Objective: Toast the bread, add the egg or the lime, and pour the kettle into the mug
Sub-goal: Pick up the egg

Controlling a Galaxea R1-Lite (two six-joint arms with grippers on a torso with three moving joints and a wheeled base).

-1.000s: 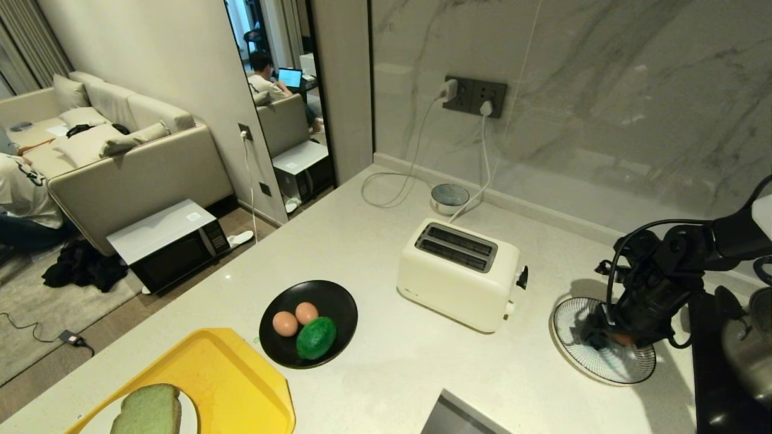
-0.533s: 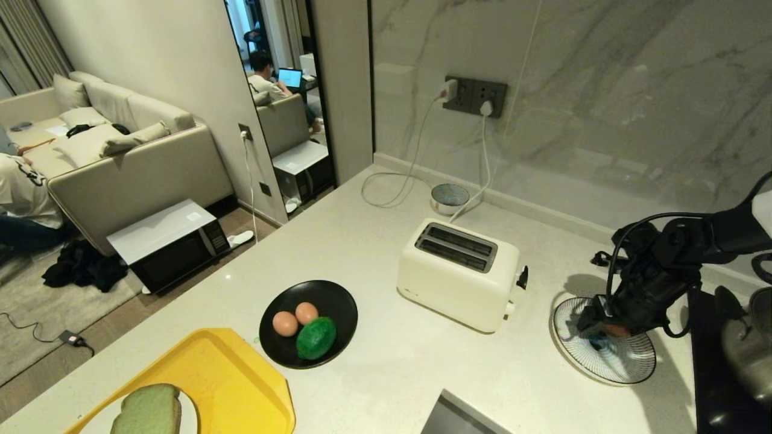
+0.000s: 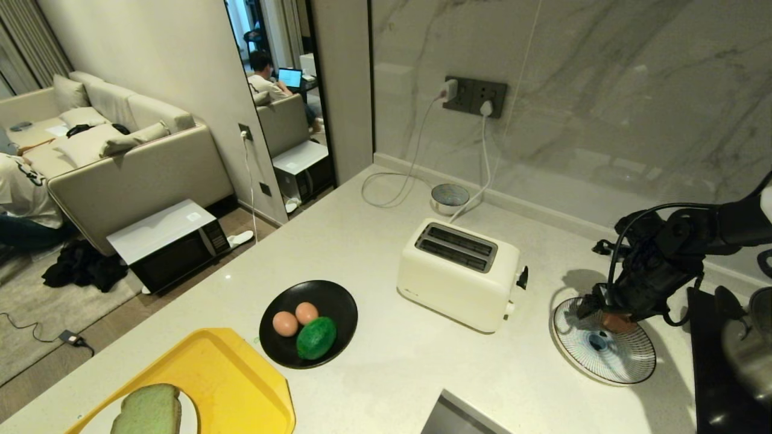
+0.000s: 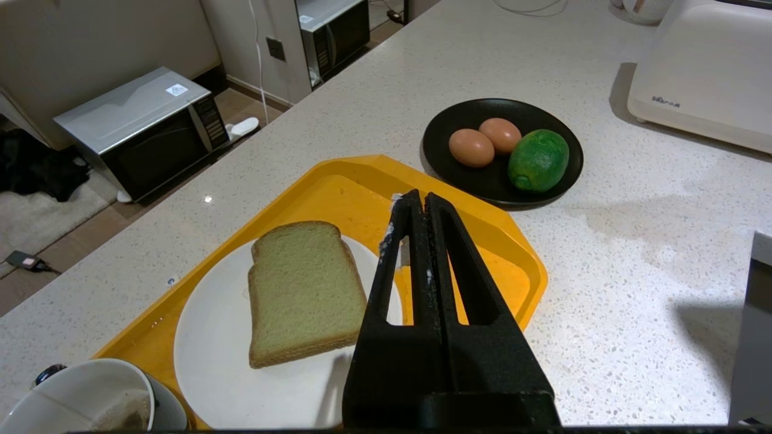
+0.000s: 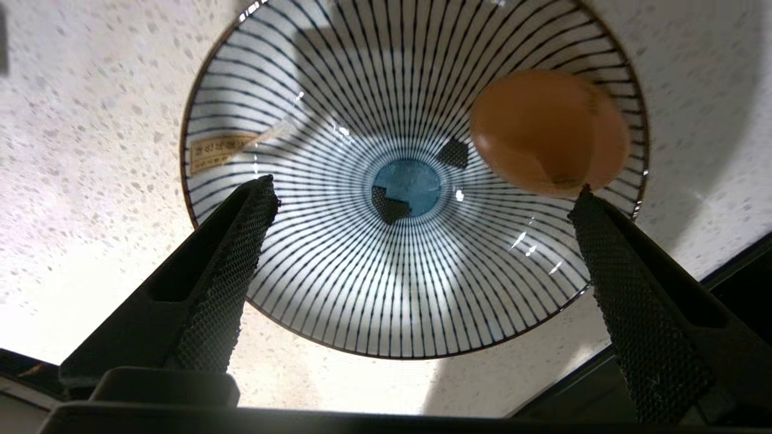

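My right gripper hangs open just above the striped bowl, its fingers spread wide in the right wrist view. One egg lies free inside the bowl against its side wall, beyond one fingertip. Two more eggs and the lime rest on a black plate. The bread lies flat on a white plate on the yellow tray. My left gripper is parked shut above that tray. The mug stands on the tray. The kettle is on the black hob.
A cream toaster with two empty slots stands between the black plate and the bowl, plugged into the wall sockets. A black hob with the grey metal kettle is at the right edge. A person sits far left.
My right gripper has lifted out of the striped bowl and drawn back toward the wall, leaving the egg inside. The bowl's blue centre is now uncovered.
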